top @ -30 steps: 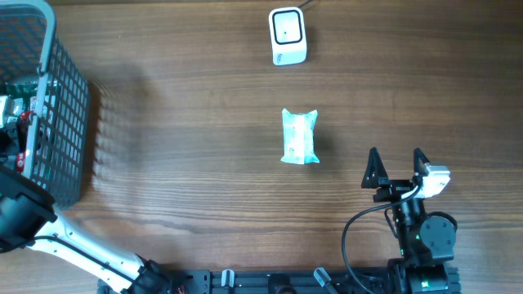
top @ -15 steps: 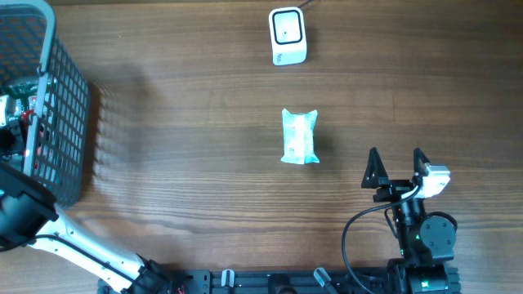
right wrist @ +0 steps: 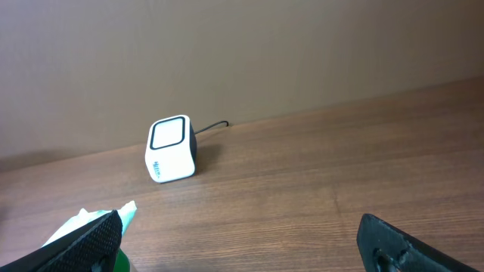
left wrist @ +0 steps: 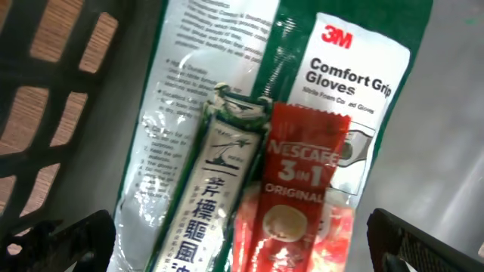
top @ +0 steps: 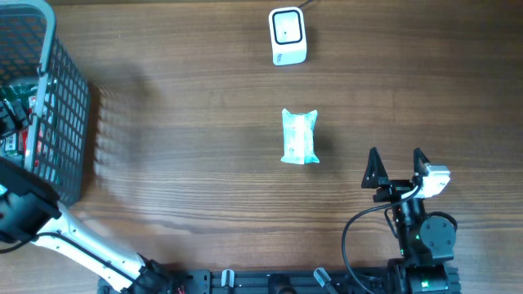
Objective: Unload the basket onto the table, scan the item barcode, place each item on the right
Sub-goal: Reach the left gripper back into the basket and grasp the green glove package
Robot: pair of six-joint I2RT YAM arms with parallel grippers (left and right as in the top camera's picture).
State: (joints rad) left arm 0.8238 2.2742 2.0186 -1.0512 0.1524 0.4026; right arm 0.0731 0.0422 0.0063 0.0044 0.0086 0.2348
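Teal packet (top: 299,137) lies on the table (top: 188,122); right claw (top: 396,155) near it and left claw (left wrist: 242,243) over sachets (left wrist: 302,189) both spread apart.

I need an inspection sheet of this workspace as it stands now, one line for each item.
Surface: wooden table, no spills seen.
Job's things: white scanner at far edge; pale blue packet lying at centre, apart from it.
Clutter: basket at left holding gloves pack, red coffee sachet, long green-and-white medicated oil pack.
Grippers: left gripper open above basket contents; right gripper open, holding nothing.
Cables: scanner cord; black cable on right arm.
Surroundings: plain wall.
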